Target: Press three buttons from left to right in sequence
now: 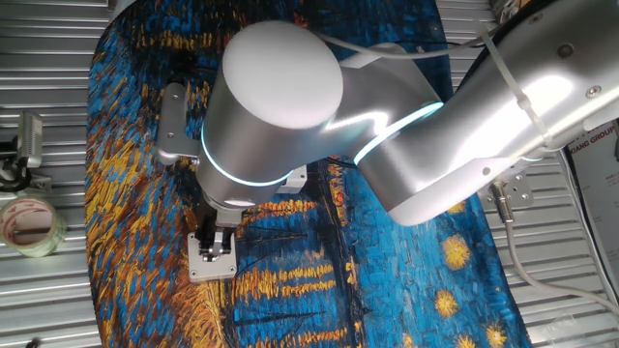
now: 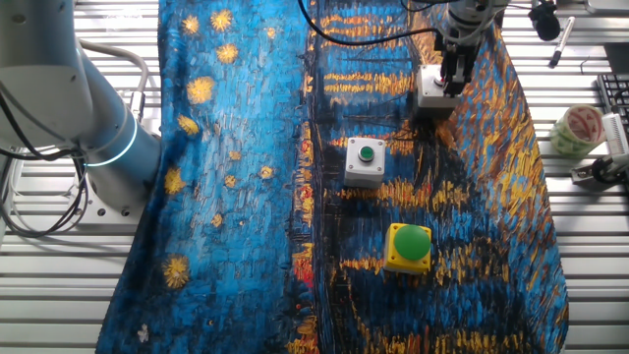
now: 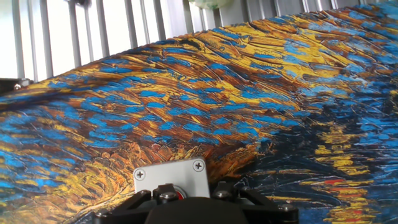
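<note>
The grey-white box with the red button (image 2: 430, 90) lies at the far end of the painted cloth. My gripper (image 2: 453, 77) stands right over it, fingertips down at the button. The other fixed view shows the same box (image 1: 212, 261) under the gripper (image 1: 216, 238). In the hand view the box (image 3: 169, 176) sits just ahead of the gripper (image 3: 186, 200), with a sliver of the red button (image 3: 179, 192) showing behind the dark finger parts. The grey-white box with the small green button (image 2: 365, 161) and the yellow box with the green dome (image 2: 409, 246) stand apart, nearer the camera. No view shows a gap or contact between the fingertips.
A roll of tape (image 2: 575, 130) lies on the metal slats off the cloth, and it also shows in the other fixed view (image 1: 29, 224). A clamp part (image 2: 601, 167) lies beside it. The arm's base (image 2: 88, 108) stands left of the cloth. The arm body (image 1: 290, 106) hides much of the cloth.
</note>
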Motion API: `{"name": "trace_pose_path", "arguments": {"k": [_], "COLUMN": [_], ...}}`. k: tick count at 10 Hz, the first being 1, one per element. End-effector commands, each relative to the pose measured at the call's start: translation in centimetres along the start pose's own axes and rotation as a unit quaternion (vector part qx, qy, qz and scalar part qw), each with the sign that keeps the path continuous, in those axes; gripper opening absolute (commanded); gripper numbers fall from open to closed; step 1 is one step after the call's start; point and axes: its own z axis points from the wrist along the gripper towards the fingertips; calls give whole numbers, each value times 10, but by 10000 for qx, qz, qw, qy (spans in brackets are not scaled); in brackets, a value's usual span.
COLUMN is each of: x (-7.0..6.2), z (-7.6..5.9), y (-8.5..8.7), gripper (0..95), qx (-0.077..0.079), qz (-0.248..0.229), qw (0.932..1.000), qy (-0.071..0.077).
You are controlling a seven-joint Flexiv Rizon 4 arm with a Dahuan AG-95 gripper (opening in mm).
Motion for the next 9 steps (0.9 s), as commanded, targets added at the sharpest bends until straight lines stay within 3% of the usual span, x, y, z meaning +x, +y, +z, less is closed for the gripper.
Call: {"name": "trace_pose_path", "arguments": {"k": [1,4,6,9], "x": [0,0,0,0], "z": [1,1,1,1], "y": [0,0,0,0], "gripper": [380,380,380,380], "qx": [16,5,164,147], "qz": [-1,11,-327,-697], "qw": [10000,10000,9993,9974], "qy": [-50,-74,-120,-86]}}
